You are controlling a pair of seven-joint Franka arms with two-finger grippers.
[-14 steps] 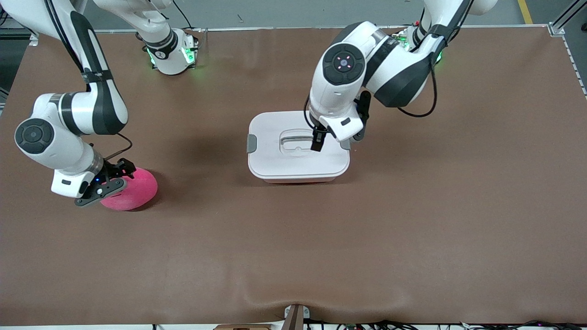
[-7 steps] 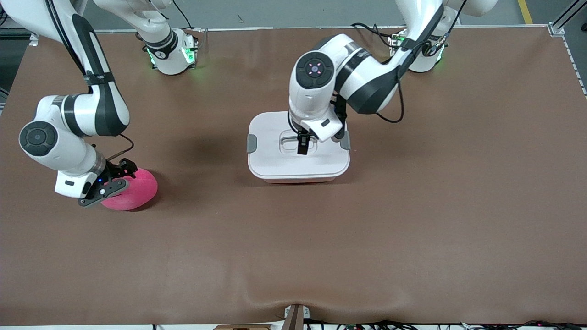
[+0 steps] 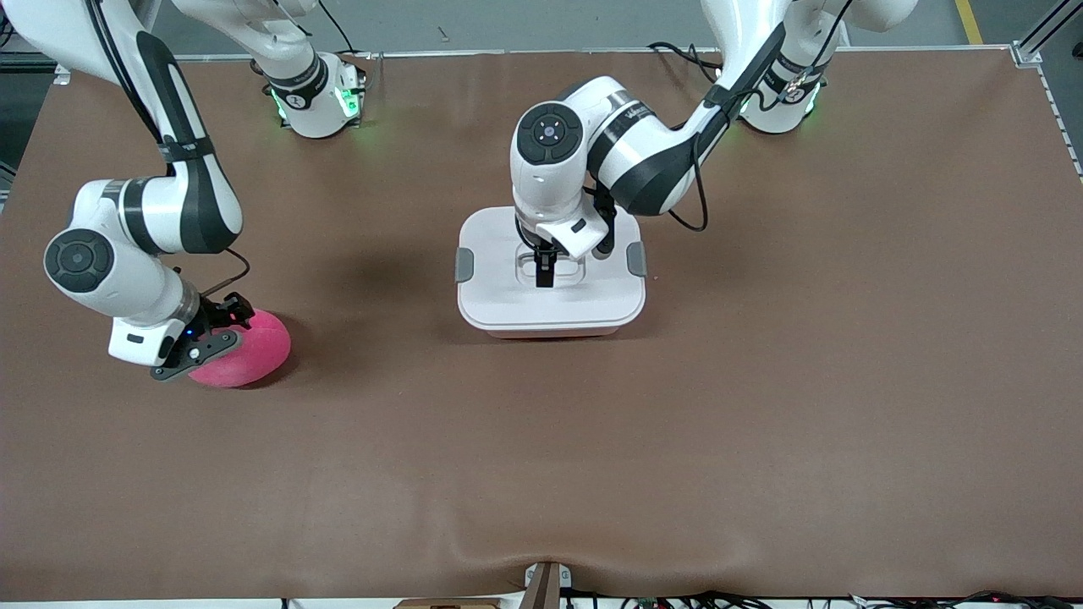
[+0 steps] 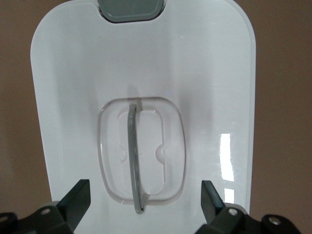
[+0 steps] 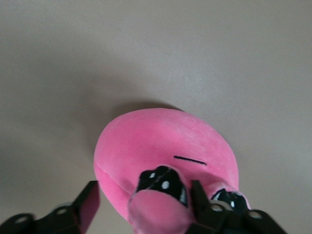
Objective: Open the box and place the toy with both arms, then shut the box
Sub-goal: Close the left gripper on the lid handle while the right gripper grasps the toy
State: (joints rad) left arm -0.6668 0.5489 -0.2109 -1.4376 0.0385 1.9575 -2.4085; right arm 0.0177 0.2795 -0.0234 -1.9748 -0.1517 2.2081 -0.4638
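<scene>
Box (image 3: 550, 292) mid-table, lid (image 3: 508, 296) on; toy (image 3: 250, 351) toward right arm's end of the table (image 3: 761, 423), slightly nearer the camera.

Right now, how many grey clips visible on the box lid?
2. One grey clip sits on the lid edge toward the right arm's end of the table, the other grey clip toward the left arm's end. More may be hidden under the left arm.

We see both arms cut off at the top edge of the front view. The toy (image 3: 250, 351) is partly hidden there by the right gripper (image 3: 207, 338); in the right wrist view its lower part runs off the bottom edge. The box (image 4: 146, 78) lid is cropped top & bottom in the left wrist view; box walls hidden under the lid.
</scene>
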